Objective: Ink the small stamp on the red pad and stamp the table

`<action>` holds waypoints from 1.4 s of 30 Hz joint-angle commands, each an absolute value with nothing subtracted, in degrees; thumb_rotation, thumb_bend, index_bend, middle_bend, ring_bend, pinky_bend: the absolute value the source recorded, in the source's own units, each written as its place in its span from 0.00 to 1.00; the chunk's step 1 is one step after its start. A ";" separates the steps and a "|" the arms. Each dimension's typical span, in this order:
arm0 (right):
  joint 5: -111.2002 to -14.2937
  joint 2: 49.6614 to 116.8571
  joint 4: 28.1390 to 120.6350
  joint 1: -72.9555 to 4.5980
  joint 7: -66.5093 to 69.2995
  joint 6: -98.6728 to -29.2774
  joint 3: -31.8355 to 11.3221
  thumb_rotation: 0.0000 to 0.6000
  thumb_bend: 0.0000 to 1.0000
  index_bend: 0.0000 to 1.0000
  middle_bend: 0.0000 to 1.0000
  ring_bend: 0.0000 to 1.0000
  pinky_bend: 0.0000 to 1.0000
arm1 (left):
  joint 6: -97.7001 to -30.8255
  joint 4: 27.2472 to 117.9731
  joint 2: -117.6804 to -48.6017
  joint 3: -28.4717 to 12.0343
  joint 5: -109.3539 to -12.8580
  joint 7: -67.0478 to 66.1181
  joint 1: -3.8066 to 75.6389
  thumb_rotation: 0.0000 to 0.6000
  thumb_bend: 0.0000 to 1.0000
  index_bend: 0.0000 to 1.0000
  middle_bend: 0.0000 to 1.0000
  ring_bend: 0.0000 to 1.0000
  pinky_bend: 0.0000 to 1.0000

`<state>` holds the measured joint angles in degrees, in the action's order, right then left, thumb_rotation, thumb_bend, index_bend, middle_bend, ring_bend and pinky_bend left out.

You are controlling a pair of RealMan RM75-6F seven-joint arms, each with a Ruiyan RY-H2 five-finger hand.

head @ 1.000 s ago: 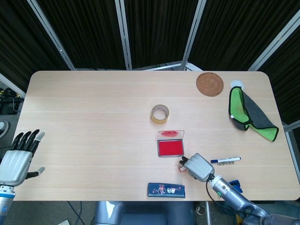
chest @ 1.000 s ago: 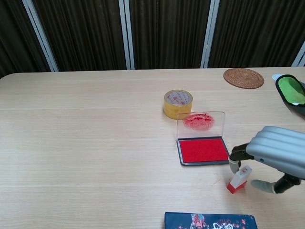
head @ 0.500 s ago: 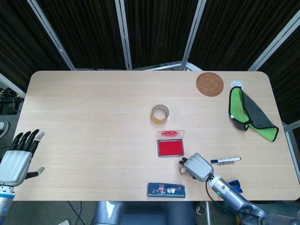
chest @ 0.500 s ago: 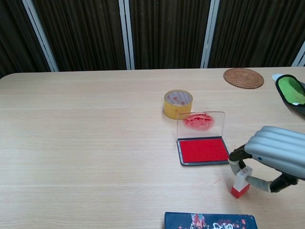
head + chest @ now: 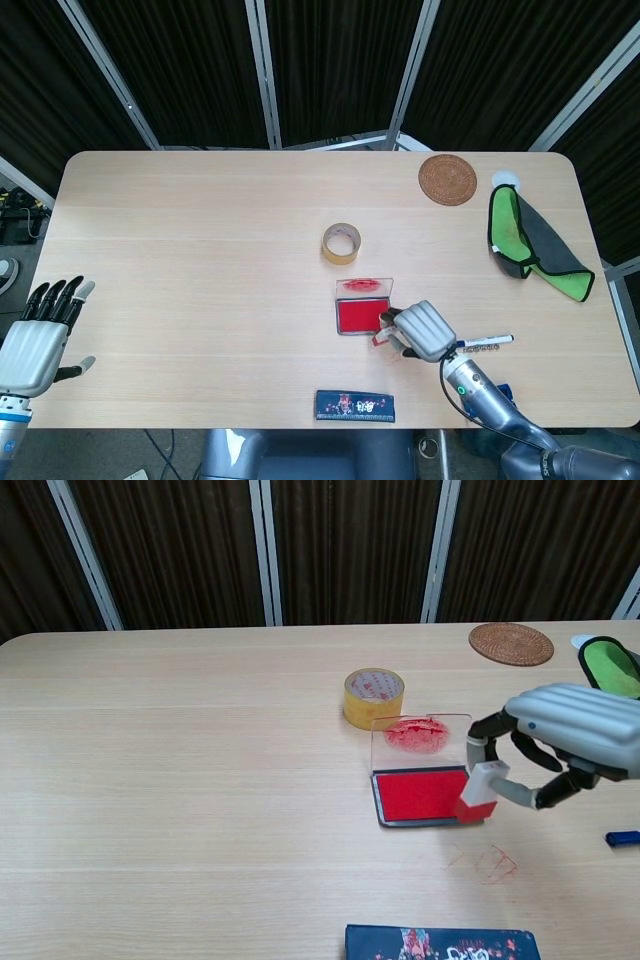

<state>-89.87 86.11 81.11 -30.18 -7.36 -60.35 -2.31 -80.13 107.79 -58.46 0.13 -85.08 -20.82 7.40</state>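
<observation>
Raised since a second ago: stamp [image 5: 479, 794], off the table and now at red pad [image 5: 425, 794] right edge. Left hand [image 5: 38, 336]: fingers apart, holding nothing. Right hand [image 5: 568, 738]: pinching stamp, tilted. Faint red marks [image 5: 485, 861] on table [image 5: 180, 780]

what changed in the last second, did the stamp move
Yes. The right hand, which gripped the small stamp standing on the table, has lifted it up and toward the red pad; it now hangs tilted by the pad's right edge. A faint red print shows where it stood. The left hand, tape roll and pad stayed put.
</observation>
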 commanded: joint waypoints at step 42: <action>-85.50 103.05 62.46 -32.99 -15.61 -63.08 -3.88 1.00 0.60 0.59 0.55 0.78 0.98 | -78.61 107.86 -58.10 -0.11 -82.74 -20.59 8.29 1.00 0.00 0.00 0.00 0.00 0.00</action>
